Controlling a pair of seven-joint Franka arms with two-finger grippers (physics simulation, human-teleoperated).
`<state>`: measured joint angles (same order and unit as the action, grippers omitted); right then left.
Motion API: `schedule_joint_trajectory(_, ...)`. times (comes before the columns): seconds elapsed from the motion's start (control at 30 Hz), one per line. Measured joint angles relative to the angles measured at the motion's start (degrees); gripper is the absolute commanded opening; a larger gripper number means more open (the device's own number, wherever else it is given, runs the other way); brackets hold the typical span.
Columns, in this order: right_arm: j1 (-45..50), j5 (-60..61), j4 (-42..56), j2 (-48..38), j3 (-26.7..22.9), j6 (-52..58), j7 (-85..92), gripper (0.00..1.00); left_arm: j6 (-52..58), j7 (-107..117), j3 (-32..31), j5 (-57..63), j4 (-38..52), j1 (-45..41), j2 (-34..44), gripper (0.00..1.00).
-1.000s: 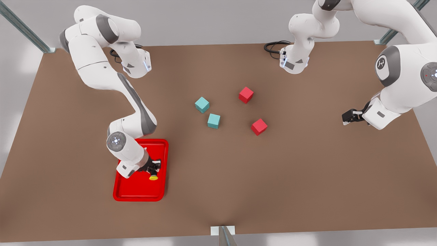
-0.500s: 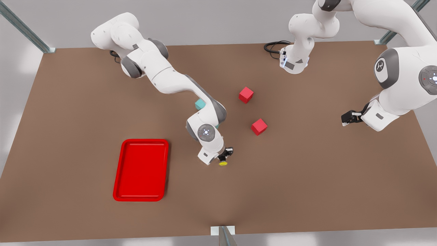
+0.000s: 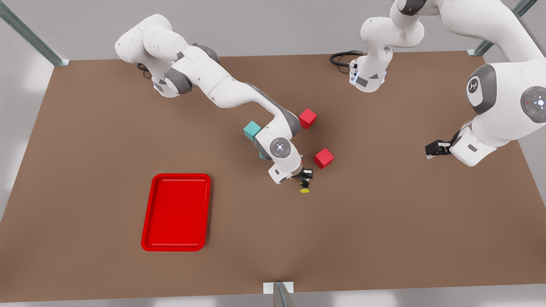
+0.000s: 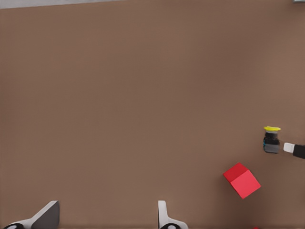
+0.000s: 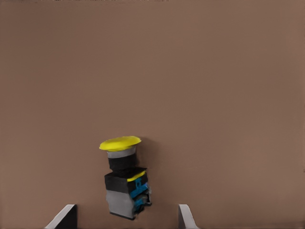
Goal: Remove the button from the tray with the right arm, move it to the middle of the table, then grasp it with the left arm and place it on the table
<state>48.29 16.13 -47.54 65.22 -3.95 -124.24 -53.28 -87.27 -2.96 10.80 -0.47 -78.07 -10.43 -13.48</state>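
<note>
Right gripper (image 3: 305, 182) has let go of the button (image 3: 304, 188) between its open fingers near the table (image 3: 384, 221) middle (tray (image 3: 177, 212) emptied, far left), left gripper (image 3: 431, 149) is waiting at right, fingers apart, next needing to reach in for handover.

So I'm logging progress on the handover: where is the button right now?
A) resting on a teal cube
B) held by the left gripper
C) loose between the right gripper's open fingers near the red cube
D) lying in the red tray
C: the button is loose between the right gripper's open fingers, beside a red cube; the tray no longer holds it.
</note>
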Motion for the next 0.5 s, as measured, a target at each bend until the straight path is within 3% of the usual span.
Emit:
schedule_joint_trajectory(0.1,-2.37,-0.24,-0.20,-4.37,-1.59,0.00,-1.38,1.00,-0.22,0.01,-0.01,0.00,0.00,-0.02,-0.06,1.00)
schedule_joint_trajectory(0.2,-11.91,-0.81,-1.13,-16.80,-2.35,6.53,1.07,1.00,-0.56,0.03,-0.02,-0.04,0.00,-0.07,-0.35,1.00)
schedule_joint_trajectory(0.3,-28.22,-6.58,-20.45,-37.73,-3.51,14.91,8.82,1.00,-0.62,2.32,-3.80,-0.08,0.01,-0.45,-2.77,1.00)
schedule_joint_trajectory(0.4,-43.19,-12.71,-35.46,-53.51,3.82,21.47,16.95,1.00,-1.60,8.32,-8.49,-0.42,0.06,-3.41,-7.28,1.00)
schedule_joint_trajectory(0.5,-45.08,-16.76,-37.03,-56.26,6.20,27.02,23.68,1.00,-7.00,16.57,-10.19,-3.75,-4.63,-7.42,-10.29,1.00)
